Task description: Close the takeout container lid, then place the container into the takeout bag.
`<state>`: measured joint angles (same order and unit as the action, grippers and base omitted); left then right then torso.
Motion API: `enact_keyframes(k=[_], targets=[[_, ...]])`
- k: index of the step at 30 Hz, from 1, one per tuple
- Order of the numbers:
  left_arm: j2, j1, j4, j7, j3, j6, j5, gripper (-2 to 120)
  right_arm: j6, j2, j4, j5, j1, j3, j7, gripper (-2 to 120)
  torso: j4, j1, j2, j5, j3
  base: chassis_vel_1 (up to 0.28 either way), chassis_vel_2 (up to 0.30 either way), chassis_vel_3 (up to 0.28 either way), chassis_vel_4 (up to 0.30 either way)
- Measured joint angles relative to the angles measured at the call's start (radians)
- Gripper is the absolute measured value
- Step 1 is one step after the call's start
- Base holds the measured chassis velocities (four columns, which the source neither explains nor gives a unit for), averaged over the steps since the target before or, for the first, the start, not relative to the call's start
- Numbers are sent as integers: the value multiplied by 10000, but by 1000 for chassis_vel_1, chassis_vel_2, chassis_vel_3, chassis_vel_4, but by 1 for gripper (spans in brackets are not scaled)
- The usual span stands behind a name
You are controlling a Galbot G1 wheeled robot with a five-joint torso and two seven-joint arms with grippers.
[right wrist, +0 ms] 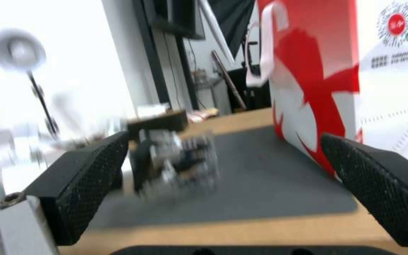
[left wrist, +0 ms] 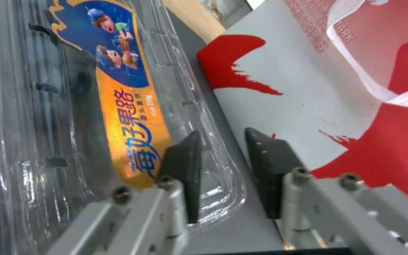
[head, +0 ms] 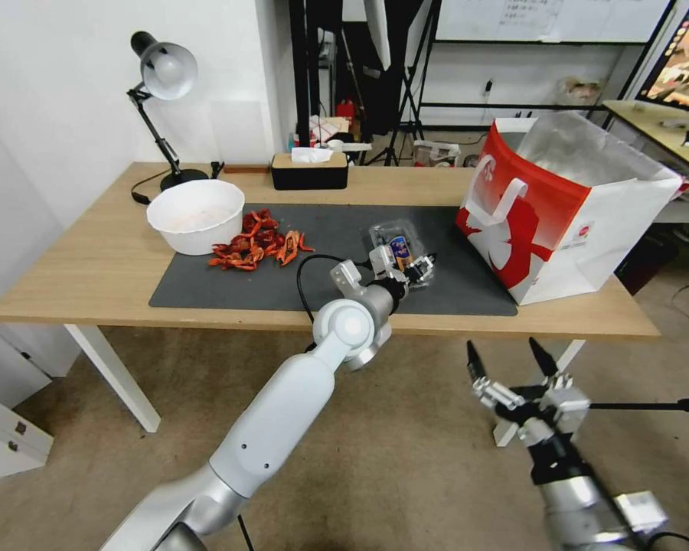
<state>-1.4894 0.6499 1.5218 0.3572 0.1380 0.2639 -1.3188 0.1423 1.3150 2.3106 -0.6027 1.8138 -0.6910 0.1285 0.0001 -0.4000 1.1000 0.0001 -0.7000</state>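
The takeout container (head: 386, 232) is a small clear clamshell on the dark mat (head: 230, 285), just left of the takeout bag (head: 559, 207). Its lid (head: 400, 249) is tilted up off the mat, a blue and orange sticker on it. My left gripper (head: 419, 268) reaches over the table's front edge to it. In the left wrist view the lid (left wrist: 119, 106) stands on edge, its rim between the fingers of the left gripper (left wrist: 223, 134), which are closing in on it, with the bag (left wrist: 355, 88) close behind. My right gripper (head: 513, 358) hangs open in front of the table, nothing in it (right wrist: 232, 177).
A white bowl (head: 195, 214) and a pile of red shells (head: 256, 245) lie on the mat's left. A black tissue box (head: 308, 170) and a desk lamp (head: 164, 73) stand at the back. A black cable (head: 305, 279) loops by my left wrist.
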Motion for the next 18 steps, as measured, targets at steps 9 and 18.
enact_keyframes(k=[9, 18], targets=[[79, -103, -124, -6, 42, -41, -14, 0, -2668, -1193, 389, -5604, -1667, -715, -1503, 100, 1, 0, 0, -1, 0, 0, 0, 0, 0], [-91, -589, -634, -161, 508, -163, -267, 0, -3730, -1797, -542, -8684, -3090, -931, -2726, 100, -12, 0, 0, -2, 0, 0, 0, 0, 0]])
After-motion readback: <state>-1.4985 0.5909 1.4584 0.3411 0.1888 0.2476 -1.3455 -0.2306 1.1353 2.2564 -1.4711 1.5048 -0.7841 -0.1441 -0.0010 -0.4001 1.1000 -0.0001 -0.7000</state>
